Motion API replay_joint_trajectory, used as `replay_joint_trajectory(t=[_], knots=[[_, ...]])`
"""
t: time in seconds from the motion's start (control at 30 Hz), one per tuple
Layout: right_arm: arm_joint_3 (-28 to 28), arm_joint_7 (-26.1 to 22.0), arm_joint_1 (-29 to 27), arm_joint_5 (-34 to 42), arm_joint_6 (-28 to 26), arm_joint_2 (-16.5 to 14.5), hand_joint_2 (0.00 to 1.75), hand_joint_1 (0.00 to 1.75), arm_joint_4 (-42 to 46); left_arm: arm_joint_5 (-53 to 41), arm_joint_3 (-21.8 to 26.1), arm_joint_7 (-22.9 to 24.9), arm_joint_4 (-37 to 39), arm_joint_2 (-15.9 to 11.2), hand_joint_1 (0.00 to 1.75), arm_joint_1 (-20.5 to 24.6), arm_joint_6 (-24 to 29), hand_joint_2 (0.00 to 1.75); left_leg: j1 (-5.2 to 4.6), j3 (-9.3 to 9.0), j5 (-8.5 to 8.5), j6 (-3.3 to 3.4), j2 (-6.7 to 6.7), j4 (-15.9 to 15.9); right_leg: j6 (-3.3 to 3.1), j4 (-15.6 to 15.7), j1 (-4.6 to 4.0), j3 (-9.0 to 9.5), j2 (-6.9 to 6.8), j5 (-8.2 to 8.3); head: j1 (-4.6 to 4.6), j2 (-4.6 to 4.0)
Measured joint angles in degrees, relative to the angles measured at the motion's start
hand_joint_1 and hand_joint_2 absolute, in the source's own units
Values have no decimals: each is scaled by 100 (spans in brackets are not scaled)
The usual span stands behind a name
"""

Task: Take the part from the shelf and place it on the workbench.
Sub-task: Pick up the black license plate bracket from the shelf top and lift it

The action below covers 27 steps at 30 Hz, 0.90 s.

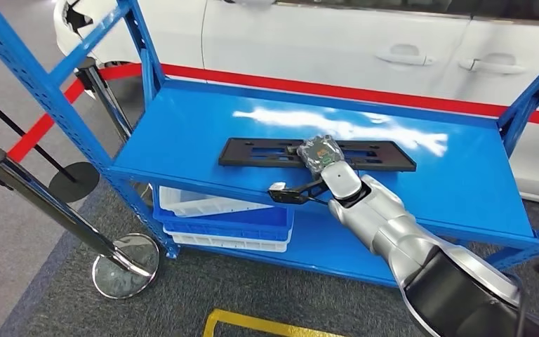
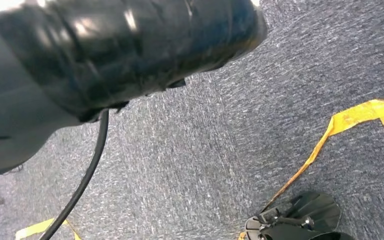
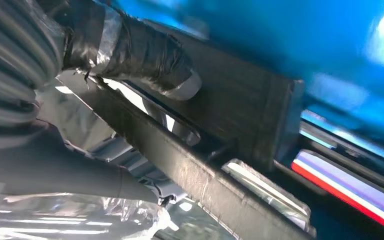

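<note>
Blue shelf [image 1: 203, 133], flat black slotted part [image 1: 253, 152], right hand [image 1: 321, 153] gripping it

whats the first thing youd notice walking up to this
The bright blue shelf stands out first, with a long flat black part lying across its top deck in front of a white car behind a red barrier belt. The robot's silver right arm reaches in and its right hand sits on the part's middle; the right wrist view shows fingers wrapped over the part's edge. White and blue bins are stacked on the lower deck.
</note>
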<state>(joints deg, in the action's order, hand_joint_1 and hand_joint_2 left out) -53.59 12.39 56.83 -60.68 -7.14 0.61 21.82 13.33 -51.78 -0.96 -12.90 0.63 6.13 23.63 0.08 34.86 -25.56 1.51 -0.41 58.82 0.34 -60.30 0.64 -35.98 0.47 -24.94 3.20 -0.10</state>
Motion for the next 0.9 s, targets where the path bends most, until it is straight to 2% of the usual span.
replay_joint_trajectory(t=[0.07,0.13,0.17,0.23,0.27,0.3,0.33,0.37,0.4,0.43,0.47,0.5,0.57,0.63,0.67,0.77,0.8,0.83,0.87,0.9], knots=[[0,-50,-7,20,-90,1,175,175,4,-6,-7,-81,0,-5,0,0,-10,0,1,13,-4,-45,-1,5,-48,19,-11,7,4,10,9,-1],[0,-88,-5,36,-188,9,175,175,8,-22,-14,-153,0,-9,0,-3,10,0,14,73,-108,-100,4,140,-109,42,4,22,-5,25,16,-1],[0,-101,-5,39,-229,15,175,175,10,-35,-16,-180,0,-10,0,-5,28,0,22,169,-236,-130,7,352,-137,53,15,29,-11,33,21,-1],[0,-131,-16,69,-326,27,175,175,12,-85,-22,-247,0,-8,0,-7,130,0,40,501,-564,-177,10,1061,-169,54,10,26,-13,35,33,-1],[2,-162,-30,108,-404,32,175,175,12,-135,-28,-301,0,-8,0,-10,248,44,47,665,-670,-188,10,1392,-173,53,3,24,-11,36,32,-1],[7,-210,-48,161,-502,39,175,175,13,-200,-41,-368,0,-8,0,-12,408,44,50,763,-684,-190,10,1573,-175,52,-3,23,-7,36,32,-1],[15,-275,-63,220,-613,49,175,175,16,-272,-59,-441,0,-8,0,-14,590,44,51,761,-595,-181,10,1538,-176,51,-7,25,-2,36,32,-1],[27,-350,-73,274,-735,60,175,175,26,-340,-82,-500,0,-8,0,-13,764,44,49,647,-414,-160,10,1274,-175,51,-10,28,2,36,32,-1],[44,-426,-76,321,-872,71,175,175,44,-406,-104,-531,0,-9,0,-11,918,0,45,461,-208,-132,10,868,-174,51,-10,31,6,35,32,-1],[66,-502,-71,368,-1034,81,175,175,70,-474,-128,-504,0,-10,0,-6,1054,0,30,271,-63,-106,8,475,-165,52,-17,27,11,36,31,-1],[91,-572,-65,410,-1212,89,175,175,104,-534,-156,-434,0,-11,0,0,1167,44,12,129,28,-81,6,177,-148,55,-19,20,16,41,30,-1],[120,-633,-59,449,-1395,95,175,175,145,-580,-183,-349,0,-13,0,2,1247,87,-8,54,53,-61,3,15,-125,61,-17,12,20,49,29,-1],[183,-744,-50,511,-1724,103,175,175,251,-613,-233,-218,0,-20,0,-2,1324,175,-37,33,60,-18,0,-54,-60,95,-5,9,27,72,26,-1],[257,-817,-40,564,-1962,119,175,175,388,-612,-262,-188,0,-28,0,-8,1402,175,-22,-14,116,43,10,-157,-10,21,-1,-25,17,-2,19,-1],[301,-841,-27,594,-2052,127,175,175,465,-617,-274,-190,0,-31,0,-4,1459,175,-10,-39,145,76,15,-209,5,-158,-6,-102,11,-121,11,-1],[451,-884,-8,671,-2255,144,175,175,712,-696,-291,-247,1,-52,0,11,1563,175,-7,-54,162,124,21,-230,19,-1185,-6,-565,2,-601,-1,-1],[498,-890,-14,684,-2306,152,175,175,808,-755,-290,-276,2,-61,0,15,1567,175,-7,-53,154,127,19,-217,28,-1409,0,-672,1,-643,-1,-1],[545,-893,-20,693,-2348,160,175,175,918,-827,-286,-305,2,-66,0,18,1567,175,-4,-52,141,126,15,-197,37,-1432,9,-686,0,-581,-3,-1],[592,-894,-23,698,-2383,170,175,175,1038,-903,-281,-330,2,-68,0,17,1568,175,2,-51,123,116,8,-169,44,-1234,22,-591,-1,-424,-4,-1],[641,-892,-21,701,-2419,178,175,175,1167,-971,-271,-345,2,-67,0,14,1568,175,8,-49,95,97,2,-129,51,-875,38,-416,-5,-223,-5,-1]])
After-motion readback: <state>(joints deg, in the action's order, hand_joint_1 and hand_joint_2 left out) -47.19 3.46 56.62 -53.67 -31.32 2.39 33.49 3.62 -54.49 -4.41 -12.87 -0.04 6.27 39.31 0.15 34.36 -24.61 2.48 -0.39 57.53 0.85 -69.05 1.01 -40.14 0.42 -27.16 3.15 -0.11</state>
